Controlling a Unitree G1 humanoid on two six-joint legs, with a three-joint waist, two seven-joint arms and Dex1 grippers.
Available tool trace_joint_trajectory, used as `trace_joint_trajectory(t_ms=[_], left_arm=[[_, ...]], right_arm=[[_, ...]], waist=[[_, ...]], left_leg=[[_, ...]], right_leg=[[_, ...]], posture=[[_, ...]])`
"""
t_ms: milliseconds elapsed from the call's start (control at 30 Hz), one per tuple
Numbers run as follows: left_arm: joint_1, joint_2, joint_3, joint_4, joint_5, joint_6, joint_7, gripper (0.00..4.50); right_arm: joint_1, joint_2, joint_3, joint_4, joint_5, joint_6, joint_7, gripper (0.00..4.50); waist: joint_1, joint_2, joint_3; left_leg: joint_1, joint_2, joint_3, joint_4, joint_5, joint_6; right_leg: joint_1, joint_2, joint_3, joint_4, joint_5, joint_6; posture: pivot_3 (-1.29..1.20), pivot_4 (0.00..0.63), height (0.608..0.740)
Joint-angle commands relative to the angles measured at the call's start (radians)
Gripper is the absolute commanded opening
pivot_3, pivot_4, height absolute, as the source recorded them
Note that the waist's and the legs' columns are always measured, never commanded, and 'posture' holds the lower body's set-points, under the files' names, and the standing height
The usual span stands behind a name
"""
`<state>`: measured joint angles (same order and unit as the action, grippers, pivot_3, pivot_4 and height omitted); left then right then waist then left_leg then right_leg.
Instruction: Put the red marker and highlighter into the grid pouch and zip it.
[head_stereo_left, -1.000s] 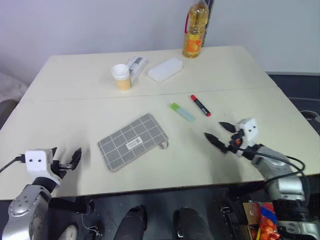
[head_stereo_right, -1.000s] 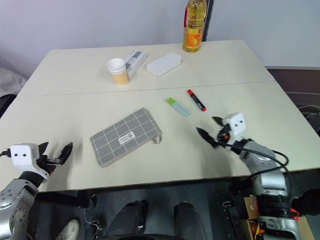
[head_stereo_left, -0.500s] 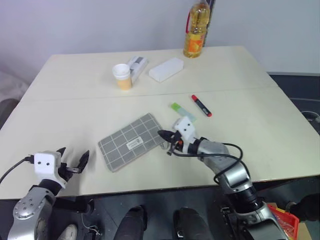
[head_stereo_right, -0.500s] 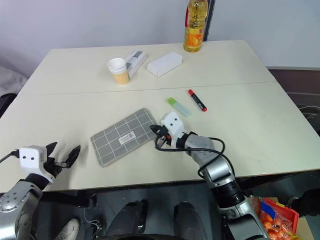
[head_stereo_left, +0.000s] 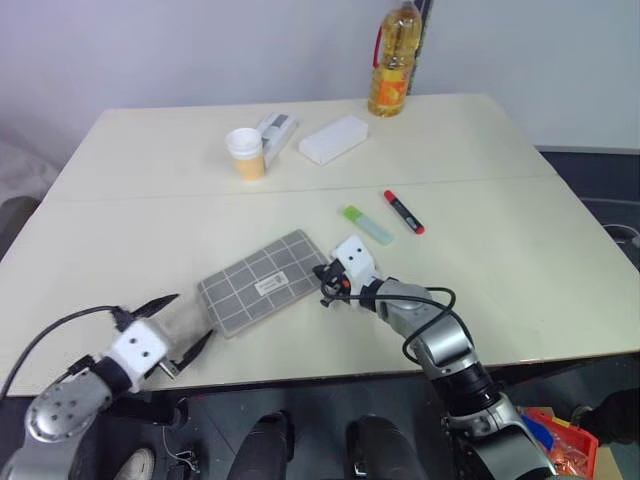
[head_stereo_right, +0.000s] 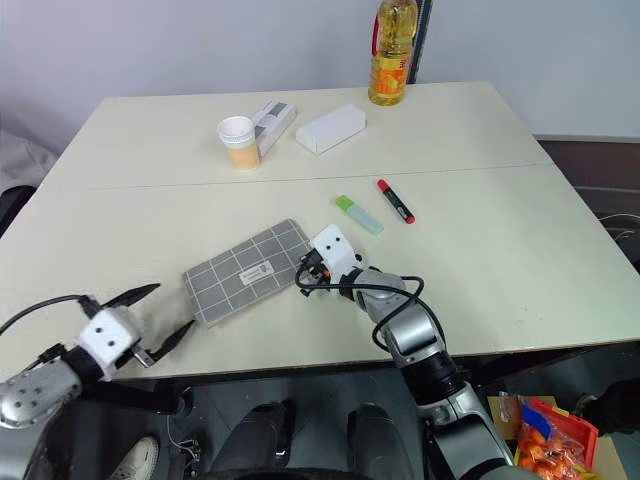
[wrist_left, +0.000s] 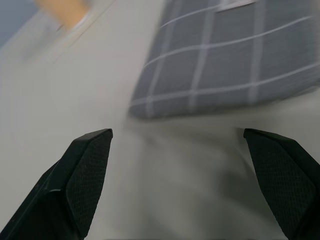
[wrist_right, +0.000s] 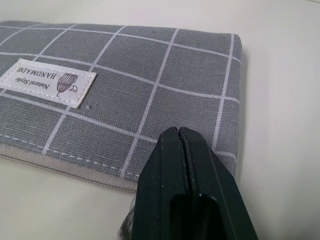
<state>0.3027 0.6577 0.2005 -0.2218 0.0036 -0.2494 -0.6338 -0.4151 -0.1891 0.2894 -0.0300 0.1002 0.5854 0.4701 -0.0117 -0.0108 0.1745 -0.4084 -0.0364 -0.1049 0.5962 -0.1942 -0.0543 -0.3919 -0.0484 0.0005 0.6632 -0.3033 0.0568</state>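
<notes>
Head views: grid pouch (head_stereo_left: 266, 286) flat mid-table, right gripper (head_stereo_left: 322, 288) at its right end near the zip pull, left gripper (head_stereo_left: 170, 324) spread wide off its near-left corner; highlighter (head_stereo_left: 366, 224) and red marker (head_stereo_left: 403, 211) lie on the table beyond, apart from the pouch. Left wrist: fingers (wrist_left: 85, 172) wide apart, pouch corner ahead. Right wrist: fingers (wrist_right: 186, 187) pressed together at the pouch's zip edge; can't tell if they pinch the pull.
</notes>
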Motion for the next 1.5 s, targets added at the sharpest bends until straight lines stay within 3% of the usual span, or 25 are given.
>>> trace_joint_trajectory(t_ms=[33, 133, 200, 267, 467, 500, 700, 800, 1000, 1133, 1467, 1500], left_arm=[[-0.096, 0.012, -0.056, 0.057, 0.076, -0.142, 0.019, 4.5], [-0.169, 0.016, -0.101, 0.125, 0.113, -0.247, 0.023, 4.5], [-0.193, 0.017, -0.118, 0.158, 0.108, -0.298, 0.016, 3.98], [-0.214, 0.016, -0.136, 0.181, 0.088, -0.327, 0.004, 3.24], [-0.236, 0.017, -0.148, 0.221, 0.029, -0.375, -0.014, 0.29], [-0.234, 0.015, -0.147, 0.22, 0.016, -0.371, -0.017, 0.14], [-0.197, -0.034, -0.135, 0.159, -0.085, -0.199, -0.002, 0.14], [-0.183, -0.068, -0.122, 0.137, -0.065, -0.152, 0.042, 0.0], [-0.184, -0.147, -0.139, 0.121, -0.005, -0.108, 0.142, 0.0], [-0.185, -0.176, -0.153, 0.126, 0.003, -0.114, 0.155, 0.0], [-0.152, -0.173, -0.171, 0.11, -0.006, -0.148, 0.123, 0.0], [-0.152, -0.174, -0.172, 0.109, -0.005, -0.149, 0.123, 0.0]], right_arm=[[-0.006, 0.011, -0.004, 0.005, -0.007, 0.006, -0.011, 0.04], [-0.005, 0.019, -0.003, 0.006, -0.011, 0.006, -0.018, 0.04], [-0.005, 0.022, -0.003, 0.007, -0.014, 0.005, -0.022, 0.0], [-0.004, 0.024, -0.002, 0.007, -0.016, 0.004, -0.024, 0.0], [-0.003, 0.03, -0.005, -0.001, -0.015, 0.001, -0.03, 0.0], [-0.003, 0.032, -0.008, -0.003, -0.013, -0.001, -0.031, 0.0], [-0.025, 0.033, -0.071, -0.018, 0.022, -0.045, -0.028, 0.0], [-0.047, 0.006, -0.149, -0.027, 0.064, -0.029, -0.017, 0.84], [-0.039, -0.087, -0.209, -0.065, 0.14, 0.008, 0.09, 3.76], [-0.021, -0.111, -0.172, -0.089, 0.147, 0.03, 0.13, 3.76], [-0.063, -0.039, -0.144, 0.016, 0.101, 0.014, 0.057, 3.76], [-0.067, -0.033, -0.143, 0.023, 0.097, 0.009, 0.05, 3.52]], waist=[[-0.001, 0.0, 0.0], [-0.001, 0.0, 0.0], [-0.006, 0.0, 0.0], [-0.006, 0.0, 0.0], [-0.005, 0.0, 0.0], [-0.005, 0.0, 0.0], [-0.007, 0.0, 0.0], [-0.006, 0.001, 0.0], [-0.003, 0.0, 0.0], [-0.007, 0.001, 0.0], [-0.004, 0.001, 0.0], [-0.004, 0.001, 0.0]], left_leg=[[0.0, 0.0, 0.0, 0.0, 0.0, 0.0], [0.0, 0.0, 0.0, 0.0, 0.0, 0.0], [0.0, 0.0, 0.001, 0.0, 0.0, 0.0], [0.0, 0.0, 0.001, -0.001, 0.0, 0.0], [0.0, 0.0, 0.0, -0.001, 0.0, 0.0], [0.0, 0.0, 0.0, -0.001, 0.0, 0.0], [0.0, 0.0, 0.0, -0.001, 0.0, 0.0], [0.0, 0.0, 0.0, -0.001, 0.0, 0.0], [0.0, 0.0, 0.0, -0.001, 0.0, 0.0], [0.0, 0.0, 0.0, -0.001, 0.0, 0.0], [0.0, 0.0, 0.0, -0.001, 0.0, 0.0], [0.0, 0.0, 0.0, -0.001, 0.0, 0.0]], right_leg=[[0.0, 0.0, 0.0, 0.0, 0.0, 0.0], [0.0, 0.001, -0.001, 0.001, 0.001, 0.002], [0.0, 0.001, 0.0, 0.001, 0.002, 0.004], [-0.001, 0.001, 0.0, 0.001, 0.003, 0.005], [-0.001, 0.001, -0.001, 0.001, 0.003, 0.005], [-0.001, 0.001, -0.001, 0.001, 0.003, 0.005], [-0.001, 0.001, -0.001, 0.002, 0.003, 0.005], [-0.001, 0.001, -0.001, 0.002, 0.003, 0.005], [0.0, 0.001, -0.001, 0.002, 0.003, 0.006], [0.0, 0.002, -0.001, 0.002, 0.003, 0.006], [0.0, 0.002, -0.001, 0.002, 0.003, 0.006], [0.0, 0.002, -0.001, 0.002, 0.003, 0.006]], posture=[[0.0, 0.15, 0.74], [0.0, 0.15, 0.74], [0.0, 0.15, 0.74], [0.0, 0.15, 0.74], [0.0, 0.15, 0.74], [0.0, 0.15, 0.74], [0.0, 0.15, 0.74], [0.0, 0.15, 0.74], [0.0, 0.15, 0.74], [0.0, 0.15, 0.74], [0.0, 0.15, 0.74], [0.0, 0.15, 0.74]])
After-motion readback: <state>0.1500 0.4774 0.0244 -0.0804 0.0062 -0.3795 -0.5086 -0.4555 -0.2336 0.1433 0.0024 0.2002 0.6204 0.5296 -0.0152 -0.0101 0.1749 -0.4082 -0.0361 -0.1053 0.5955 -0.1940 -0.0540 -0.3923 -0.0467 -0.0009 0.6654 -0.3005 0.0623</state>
